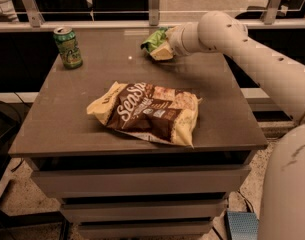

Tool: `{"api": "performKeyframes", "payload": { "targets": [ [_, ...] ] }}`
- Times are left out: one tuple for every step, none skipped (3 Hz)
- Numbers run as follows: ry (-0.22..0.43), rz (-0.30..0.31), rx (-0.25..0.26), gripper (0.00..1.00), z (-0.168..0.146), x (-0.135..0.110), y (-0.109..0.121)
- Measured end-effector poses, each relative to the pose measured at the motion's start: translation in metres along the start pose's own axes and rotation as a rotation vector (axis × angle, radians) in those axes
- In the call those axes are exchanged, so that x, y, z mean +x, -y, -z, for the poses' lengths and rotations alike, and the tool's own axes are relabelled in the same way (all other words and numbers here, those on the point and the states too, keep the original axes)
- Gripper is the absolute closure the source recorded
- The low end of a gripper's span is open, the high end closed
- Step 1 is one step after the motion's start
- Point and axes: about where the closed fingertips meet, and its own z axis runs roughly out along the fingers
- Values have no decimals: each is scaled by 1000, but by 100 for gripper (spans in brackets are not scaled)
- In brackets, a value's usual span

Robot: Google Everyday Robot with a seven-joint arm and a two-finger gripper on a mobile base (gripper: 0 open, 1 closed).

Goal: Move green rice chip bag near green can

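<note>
Camera view: the green rice chip bag (152, 38) is seen at the far edge of the table (62, 129), with the gripper (162, 51) placed against it, probably for taking it. Whether it is gripped cannot be told. The green can (68, 47) is stood far left, well apart.

An office-like indoor space is suggested by a drawer cabinet (142, 181) whose tabletop (57, 129) lies under the pincer (162, 49), and a metal railing (107, 25) seen just behind the pincer.
</note>
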Motion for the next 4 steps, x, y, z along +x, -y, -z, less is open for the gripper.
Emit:
{"api": "performKeyframes", "payload": {
  "targets": [
    [22,20,18,64,10,-6,3],
    [57,43,26,87,23,-21,0],
    [108,72,-28,100,15,-45,-14],
    [170,107,-130,100,1,-70,-33]
  ]
}}
